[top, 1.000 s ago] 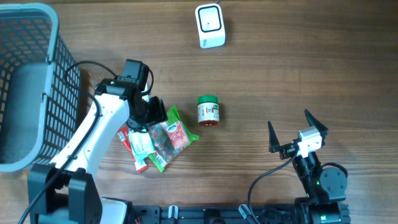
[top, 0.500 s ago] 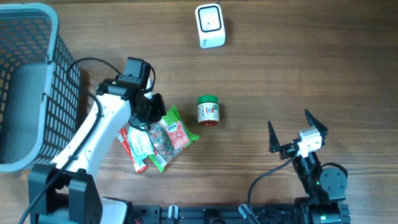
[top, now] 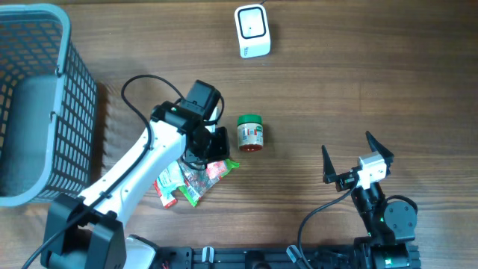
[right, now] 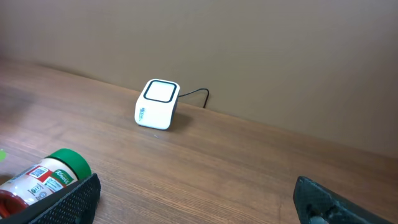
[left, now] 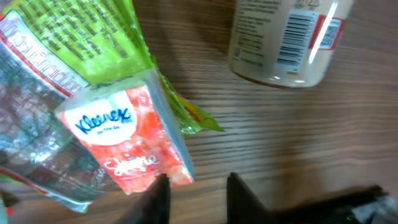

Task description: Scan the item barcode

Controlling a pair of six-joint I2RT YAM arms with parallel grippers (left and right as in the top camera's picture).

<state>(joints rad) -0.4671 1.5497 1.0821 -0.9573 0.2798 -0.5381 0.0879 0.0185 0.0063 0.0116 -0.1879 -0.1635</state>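
"Motion on the left side: the left tool [left: 200, 196] had swung across the packet pile [top: 190, 175] toward the small green-lidded jar [top: 250, 134]."

"Gripping anything?"

"No. Its fingers stood narrowly apart over the bare wooden table [left: 298, 143], just beside the red Kleenex tissue pack [left: 134, 146], with nothing between them. Nothing lifted, so I'd say scanning hadn't started."

"And the jar?"

"Lying on its side near that tool, with a barcode showing on its label. The white boxy scanner [top: 252, 31] sat well apart by the far edge, open wood between. The right tool [top: 347, 149] hung wide open and empty, clear of everything."
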